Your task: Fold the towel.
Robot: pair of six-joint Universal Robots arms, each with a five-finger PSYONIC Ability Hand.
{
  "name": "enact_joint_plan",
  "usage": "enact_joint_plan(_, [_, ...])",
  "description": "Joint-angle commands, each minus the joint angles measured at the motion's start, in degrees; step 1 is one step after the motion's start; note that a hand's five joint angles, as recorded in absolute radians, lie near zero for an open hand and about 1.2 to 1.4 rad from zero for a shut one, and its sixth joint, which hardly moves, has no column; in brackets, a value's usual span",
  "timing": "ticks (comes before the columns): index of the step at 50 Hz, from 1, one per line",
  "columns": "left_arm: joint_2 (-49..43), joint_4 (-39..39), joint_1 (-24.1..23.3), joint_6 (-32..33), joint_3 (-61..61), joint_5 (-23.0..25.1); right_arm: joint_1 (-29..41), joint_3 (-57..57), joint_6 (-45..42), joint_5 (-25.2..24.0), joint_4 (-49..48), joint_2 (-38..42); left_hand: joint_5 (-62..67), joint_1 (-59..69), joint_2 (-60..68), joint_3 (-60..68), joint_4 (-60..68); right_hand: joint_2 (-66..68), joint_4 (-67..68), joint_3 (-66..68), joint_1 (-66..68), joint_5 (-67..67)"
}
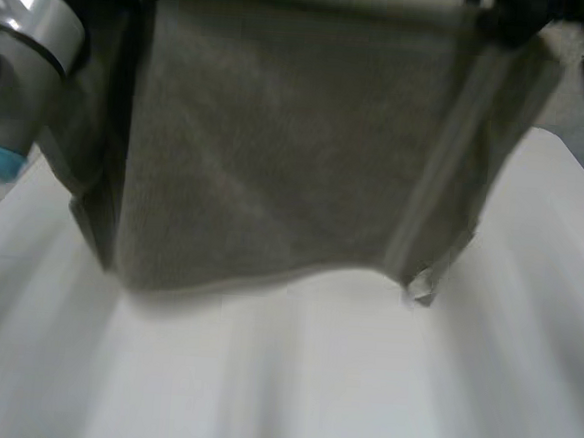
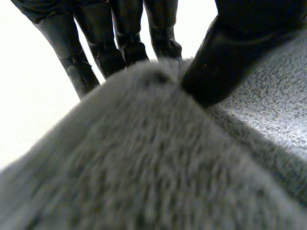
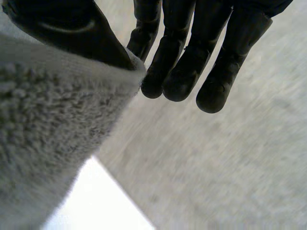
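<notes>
White tabletop (image 1: 361, 384) below. Grey towel (image 1: 277, 148) hangs spread above it, held up at both top ends; lower edge near the surface, can't tell if touching. Left hand (image 2: 225, 57): thumb pressed on towel's top-left end w/ fingers behind, pinching it. Right hand (image 3: 187, 62): thumb & fingertips pinch top-right corner, cloth draping off below thumb.

1 overhead, 2 wrist-close, towel (image 1: 277, 148) shared
</notes>
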Motion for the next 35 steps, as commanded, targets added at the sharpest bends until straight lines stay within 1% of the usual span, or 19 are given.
enact_joint_plan(1, [-11.8, 0.2, 2.4, 5.7, 3.4, 2.6, 6.4, -6.3, -7.3, 7.6, -2.5, 13.0, 8.6, 7.7, 3.7, 3.2, 2.2, 4.0, 3.9, 3.9, 4.3, 3.5])
enact_joint_plan(2, [-13.6, 0.3, 2.4, 7.0, 5.5, 2.9, 6.4, -6.3, -7.3, 7.6, -2.5, 13.0, 8.6, 7.7, 3.7, 3.2, 2.2, 4.0, 3.9, 3.9, 4.3, 3.5])
enact_joint_plan(4, [-15.0, 0.4, 2.4, 7.7, 8.2, 3.0, 7.7, -11.9, -7.5, 10.2, -7.5, 17.4, 8.6, 7.7, 3.7, 3.2, 2.2, 4.0, 3.9, 3.9, 4.3, 3.5])
enact_joint_plan(7, [-16.3, 2.3, 2.4, 8.0, 14.2, 2.8, 7.7, -14.8, -7.4, 11.2, -11.0, 18.8, 8.6, 7.7, 3.7, 3.2, 2.2, 4.0, 3.9, 3.9, 4.3, 3.5])
enact_joint_plan(9, [-16.3, 3.7, 2.4, 7.9, 17.3, 2.4, 7.8, -21.2, -7.4, 14.2, -17.6, 20.4, 8.6, 7.7, 3.7, 3.2, 2.2, 4.0, 3.9, 3.9, 4.3, 3.5])
enact_joint_plan(13, [-14.9, 6.8, 2.4, 7.8, 24.1, 2.6, 7.9, -26.0, -7.2, 16.9, -22.5, 20.4, 8.6, 7.7, 3.7, 3.2, 2.2, 4.0, 3.9, 3.9, 4.3, 3.5])
enact_joint_plan(18, [-10.5, 9.6, 2.2, 7.2, 24.2, 2.8, 8.6, -28.1, -6.7, 17.7, -25.6, 18.3, 8.6, 7.7, 3.7, 3.2, 2.2, 4.0, 3.9, 3.9, 4.3, 3.5])
enact_joint_plan(22, [-8.2, 10.3, 2.4, 6.2, 19.5, 3.2, 8.6, -25.6, -6.9, 17.0, -21.8, 16.8, 8.6, 7.7, 3.7, 3.2, 2.2, 4.0, 3.9, 3.9, 4.3, 3.5])
enact_joint_plan(23, [-7.5, 10.5, 2.4, 5.5, 16.3, 3.4, 8.0, -23.4, -7.3, 15.8, -18.7, 16.8, 8.6, 7.7, 3.7, 3.2, 2.2, 4.0, 3.9, 3.9, 4.3, 3.5])
enact_joint_plan(24, [-7.5, 10.5, 2.4, 5.5, 16.3, 3.4, 8.0, -23.4, -7.3, 15.8, -18.7, 16.8, 8.6, 7.7, 3.7, 3.2, 2.2, 4.0, 3.9, 3.9, 4.3, 3.5])
enact_joint_plan(25, [-7.2, 10.5, 2.5, 5.1, 12.9, 4.1, 7.9, -21.3, -7.6, 14.3, -15.2, 16.8, 8.6, 7.7, 3.7, 3.2, 2.2, 4.0, 3.9, 3.9, 4.3, 3.5])
enact_joint_plan(26, [-7.1, 10.5, 2.9, 5.1, 9.1, 5.5, 7.9, -21.3, -7.6, 14.3, -15.1, 16.8, 8.6, 7.7, 3.7, 3.2, 2.2, 4.0, 3.9, 3.9, 4.3, 3.5])
enact_joint_plan(27, [-7.1, 10.5, 2.9, 5.1, 9.1, 5.5, 7.7, -19.0, -8.0, 12.5, -11.9, 16.8, 8.6, 7.7, 3.7, 3.2, 2.2, 4.0, 3.9, 3.9, 4.3, 3.5])
enact_joint_plan(28, [-7.1, 10.5, 3.7, 5.3, 4.7, 7.6, 7.3, -15.7, -9.0, 10.5, -8.5, 16.8, 8.6, 7.7, 3.7, 3.2, 2.2, 4.0, 3.9, 3.9, 4.3, 3.5])
enact_joint_plan(29, [-7.1, 10.5, 4.5, 5.4, 0.0, 10.0, 7.3, -15.7, -9.0, 10.4, -8.5, 16.8, 8.6, 7.7, 3.7, 3.2, 2.2, 4.0, 3.9, 3.9, 4.3, 3.5])
enact_joint_plan(30, [-7.1, 10.5, 4.6, 5.4, -0.1, 10.0, 6.8, -11.6, -10.8, 8.2, -5.1, 16.8, 8.6, 7.7, 3.7, 3.2, 2.2, 4.0, 3.9, 3.9, 4.3, 3.5])
enact_joint_plan(31, [-7.0, 10.5, 5.5, 5.5, -4.7, 12.6, 6.1, -7.1, -13.7, 6.0, -2.2, 16.8, 8.6, 7.7, 3.7, 3.2, 2.2, 4.0, 3.9, 3.9, 4.3, 3.5])
enact_joint_plan(32, [-7.1, 10.5, 6.0, 6.0, -8.8, 15.2, 6.1, -7.1, -13.8, 6.0, -2.2, 16.8, 8.6, 7.7, 3.7, 3.2, 2.2, 4.0, 3.9, 3.9, 4.3, 3.5])
enact_joint_plan(35, [-7.2, 10.6, 6.2, 7.0, -12.7, 17.2, 5.4, 2.1, -20.3, 4.0, 1.1, 16.7, 8.6, 7.7, 3.7, 3.2, 2.2, 4.0, 3.9, 3.9, 4.3, 3.5])
